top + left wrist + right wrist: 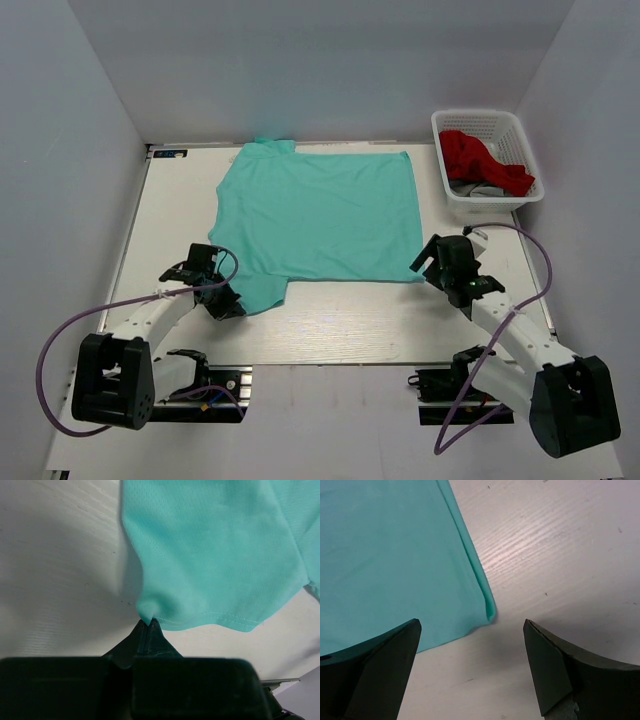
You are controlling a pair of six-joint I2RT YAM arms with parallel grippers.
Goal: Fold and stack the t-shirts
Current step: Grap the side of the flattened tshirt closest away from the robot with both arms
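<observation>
The left tool point(149, 622) pinches the near-left corner of the teal t-shirt point(320, 215) while the right tool point(471, 627) hangs spread over its near-right corner, evidently readying a two-point lift for folding.

Teal t-shirt point(215, 545), at left gripper point(148, 623) tips: fine mesh-knit cloth, matt, stitched hem. Table point(560, 555) under & ahead of right gripper point(471, 625): pale wood-grain, smooth w/ slight sheen. Both grippers: blk plastic, matt. Basket point(480, 202) far past right gripper: white plastic lattice.
</observation>
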